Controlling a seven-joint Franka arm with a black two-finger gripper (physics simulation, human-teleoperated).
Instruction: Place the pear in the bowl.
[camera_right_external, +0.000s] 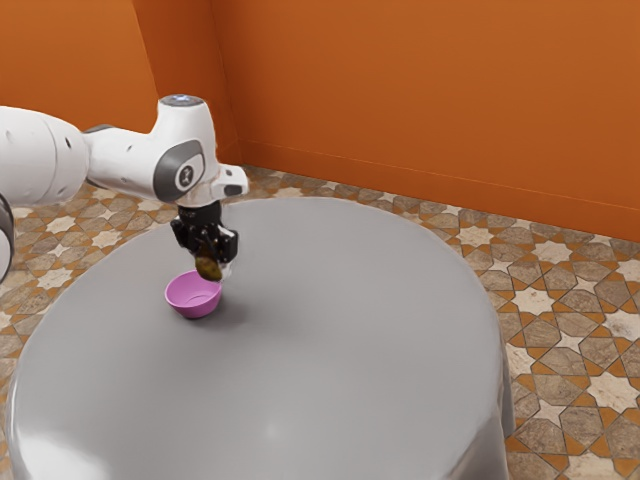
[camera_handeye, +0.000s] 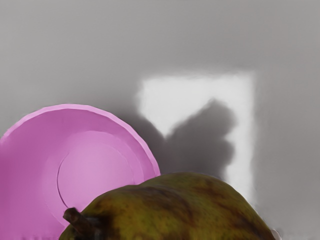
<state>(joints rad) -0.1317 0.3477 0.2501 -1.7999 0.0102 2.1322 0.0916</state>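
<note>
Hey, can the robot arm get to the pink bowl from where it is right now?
Probably yes: the tool, holding the pear, is close to the bowl, whose open top faces up, with nothing visible between.

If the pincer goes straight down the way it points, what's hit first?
Likely the bowl, at its rim, by the pear the pincer holds. Depth is unclear, so the pear might clear it and meet the table beside it.
</note>
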